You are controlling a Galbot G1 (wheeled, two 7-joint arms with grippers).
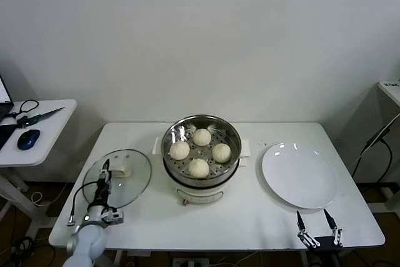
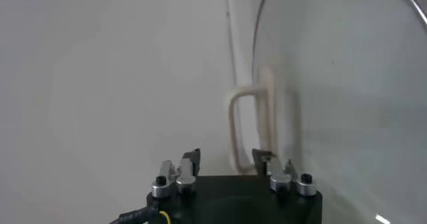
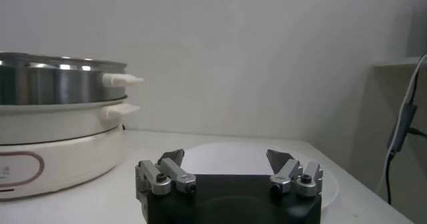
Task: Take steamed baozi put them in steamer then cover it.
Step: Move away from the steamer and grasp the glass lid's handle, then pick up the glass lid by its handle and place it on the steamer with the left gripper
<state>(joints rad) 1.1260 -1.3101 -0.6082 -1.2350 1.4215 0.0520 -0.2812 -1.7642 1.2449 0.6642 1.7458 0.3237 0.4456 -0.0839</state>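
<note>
Four cream-white baozi (image 1: 202,136) (image 1: 180,150) (image 1: 221,152) (image 1: 199,167) sit in the steel steamer (image 1: 215,121) on its cream pot base (image 1: 187,194). The steamer is uncovered. The glass cover (image 1: 134,179) lies flat on the table to the steamer's left, its cream handle (image 1: 120,170) at the centre. My left gripper (image 1: 106,166) is open over the cover, right beside the handle. In the left wrist view the handle (image 2: 257,122) stands just ahead of the open gripper (image 2: 229,157), not gripped. My right gripper (image 1: 317,220) is open and empty at the table's front right.
A flat white plate (image 1: 299,175) lies to the right of the steamer, just beyond the right gripper; it also shows in the right wrist view (image 3: 233,153) with the steamer (image 3: 60,82) to one side. A side table (image 1: 44,130) with a mouse stands far left.
</note>
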